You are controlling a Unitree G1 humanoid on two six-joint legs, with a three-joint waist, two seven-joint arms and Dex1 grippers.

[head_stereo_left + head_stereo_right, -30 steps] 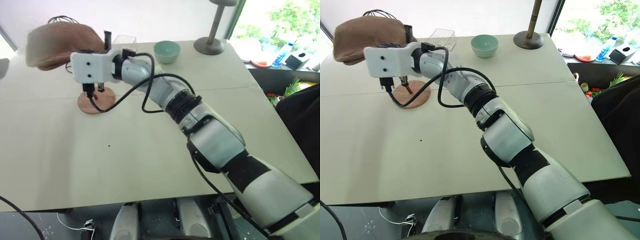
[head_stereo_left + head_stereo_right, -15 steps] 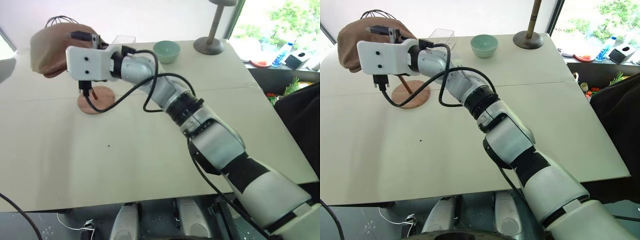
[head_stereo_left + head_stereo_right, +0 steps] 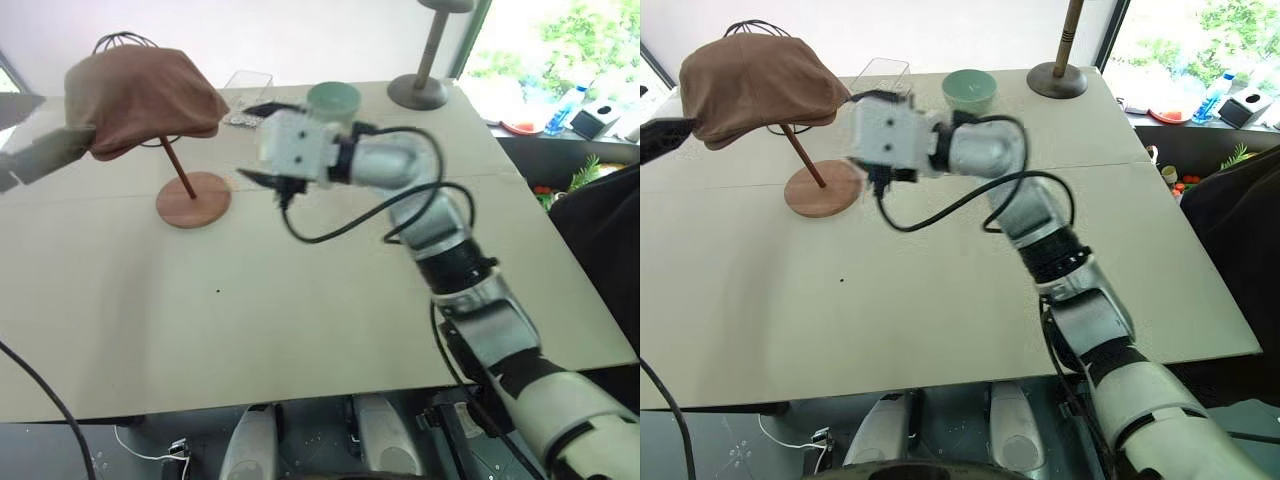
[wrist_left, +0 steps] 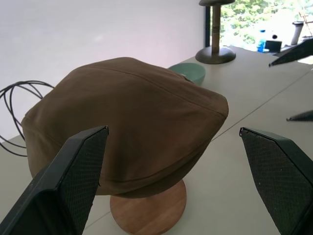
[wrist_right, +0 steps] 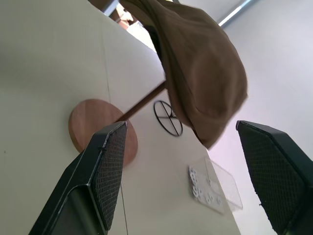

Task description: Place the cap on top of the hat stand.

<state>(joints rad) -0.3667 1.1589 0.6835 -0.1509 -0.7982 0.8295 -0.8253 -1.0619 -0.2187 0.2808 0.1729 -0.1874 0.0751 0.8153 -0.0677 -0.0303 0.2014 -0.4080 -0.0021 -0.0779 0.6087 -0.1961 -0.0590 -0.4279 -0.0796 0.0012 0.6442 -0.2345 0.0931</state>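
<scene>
Surface: pale table [image 3: 300,320], bright window behind. Brown flat cap [image 3: 140,88] sits atop wooden hat stand [image 3: 192,198], rod tilted, round base on table. Teal bowl [image 3: 333,97], clear plastic tray [image 3: 880,72], grey stand [image 3: 420,88] along far edge. Right gripper [image 3: 262,142] beside cap, fingers apart, empty. Left gripper [image 4: 171,161] fingers wide apart, flanking cap, not touching.

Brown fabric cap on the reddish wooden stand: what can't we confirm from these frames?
- Stand's top disc: hidden under the brown fabric cap in every view, so whether the cap sits centred is unclear.
- Reddish wooden hat stand: the rod's upper end disappears under the cap.
- Black wire sphere stand: mostly behind the cap.
- Right gripper: motion-blurred in the eye views.
</scene>
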